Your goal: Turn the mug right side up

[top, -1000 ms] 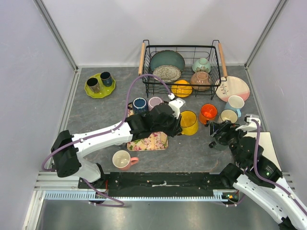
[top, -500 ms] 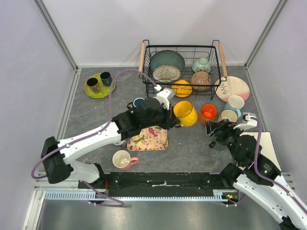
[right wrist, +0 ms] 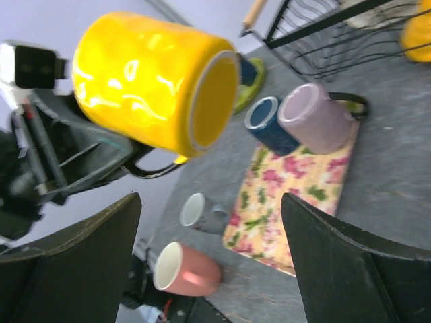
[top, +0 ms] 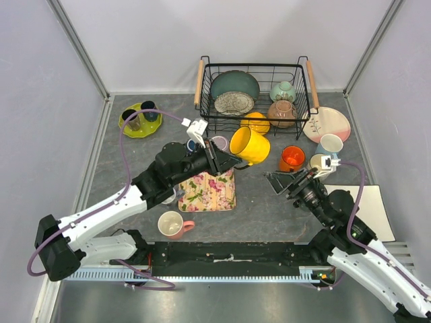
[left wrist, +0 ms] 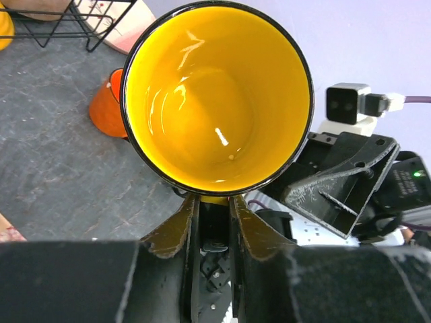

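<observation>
Clamping a glossy yellow mug (top: 249, 145), left end effector (top: 225, 161) holds it tilted

Site: robot test cell in a lab, dressed with kitchenware.

What tells you so:
- plain white panel walls (top: 168, 47) on three sides
- aluminium posts (top: 79, 50) in the corners
- grey tabletop (top: 262, 208) boxed in by the walls
- slotted metal rail (top: 222, 274) along your near edge, with two arms (top: 108, 205) mounted at it

Props on the tabletop:
- wire rack (top: 250, 65) holding bowls (top: 234, 84)
- loose mugs (top: 172, 223)
- floral mat (top: 210, 195)
</observation>
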`<state>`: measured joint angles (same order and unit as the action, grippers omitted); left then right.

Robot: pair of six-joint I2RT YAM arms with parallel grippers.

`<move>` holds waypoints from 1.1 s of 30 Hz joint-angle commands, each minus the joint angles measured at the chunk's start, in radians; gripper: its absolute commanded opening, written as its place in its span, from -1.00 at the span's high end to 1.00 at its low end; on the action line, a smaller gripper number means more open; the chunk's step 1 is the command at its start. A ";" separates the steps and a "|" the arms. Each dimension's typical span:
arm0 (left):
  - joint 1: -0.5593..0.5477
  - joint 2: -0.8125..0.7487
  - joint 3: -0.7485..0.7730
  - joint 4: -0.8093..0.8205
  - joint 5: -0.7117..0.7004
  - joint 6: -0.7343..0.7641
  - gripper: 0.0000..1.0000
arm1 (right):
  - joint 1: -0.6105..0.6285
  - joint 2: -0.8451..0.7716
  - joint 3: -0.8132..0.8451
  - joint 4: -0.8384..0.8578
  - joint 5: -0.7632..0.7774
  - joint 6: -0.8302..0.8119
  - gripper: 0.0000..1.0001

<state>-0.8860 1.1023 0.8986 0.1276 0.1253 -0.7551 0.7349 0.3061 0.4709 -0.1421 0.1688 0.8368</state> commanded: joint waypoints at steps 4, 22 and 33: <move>0.027 -0.105 -0.030 0.363 0.099 -0.157 0.96 | 0.000 0.099 -0.075 0.502 -0.273 0.140 -0.86; 0.047 -0.183 -0.247 0.578 0.112 -0.391 0.96 | -0.003 0.504 -0.101 1.139 -0.388 0.274 -0.55; 0.045 -0.164 -0.326 0.598 0.226 -0.435 0.96 | -0.002 0.654 -0.104 1.354 -0.351 0.320 0.07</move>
<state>-0.8337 0.9489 0.5907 0.6170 0.2249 -1.1381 0.7372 0.9333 0.3481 1.0271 -0.2115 1.1282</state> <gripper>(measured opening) 0.234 0.503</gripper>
